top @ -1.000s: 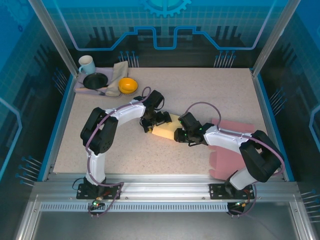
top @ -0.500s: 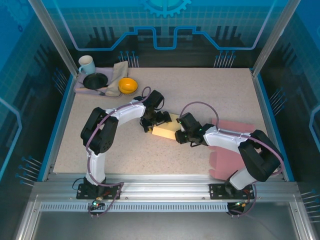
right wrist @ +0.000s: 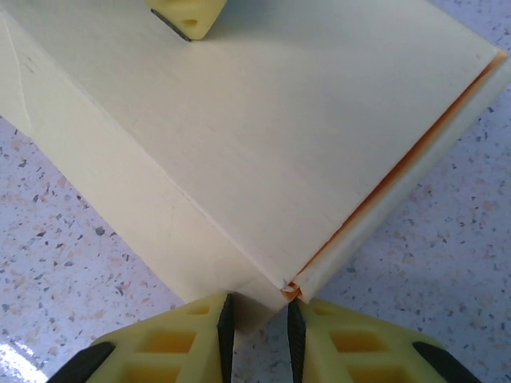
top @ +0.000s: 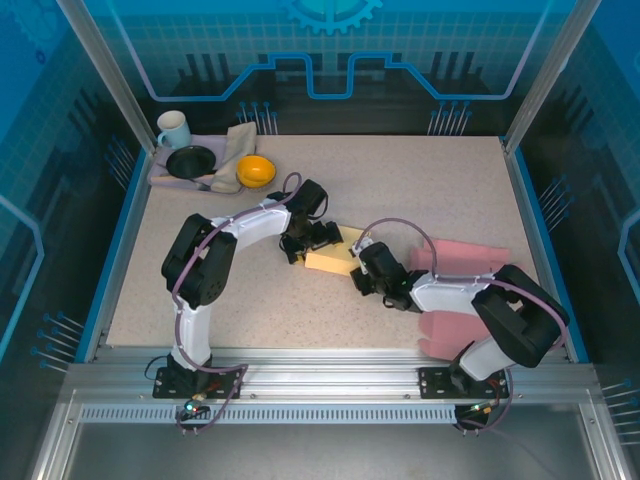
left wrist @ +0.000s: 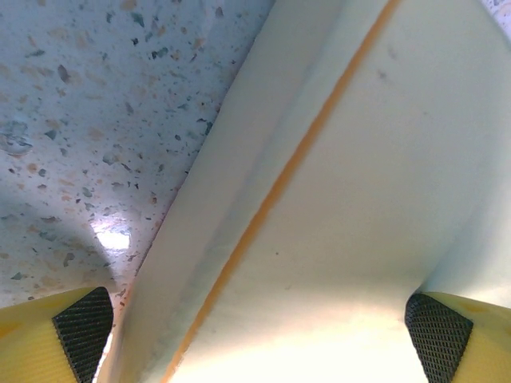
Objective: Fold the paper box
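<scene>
paper box (top: pixel 333 262) lies flat near the middle of the counter (top: pixel 420 190), between the two arms. it looks like thin pale yellow card with an orange inner side, which shows as a fine line along the seam. i judge it light and springy, stiff along the creases but easy to dent on the wide faces, and smooth enough to slide on the counter when pushed. the better places to hold are the edges and corners, where the card is doubled, not the middle of the top panel.

the left pincer (top: pixel 318 240) stands wide apart over the far-left end of the box, one dark pad beside the card, the other over the top panel, and closed on nothing. the right pincer (right wrist: pixel 257 323) is at the near-right corner, its fingers almost together with only a thin slit between them. whether it nips the corner edge i cannot tell.

the box looks closed, so what it holds inside is hidden. in the far left corner a tray (top: pixel 158 180) carries a mug (top: pixel 173 128), a black dish (top: pixel 190 160) and a folded cloth (top: pixel 236 148). an orange bowl (top: pixel 256 171) just beside the cloth looks empty. pink sheets (top: pixel 465 255) lie flat on the right side.
</scene>
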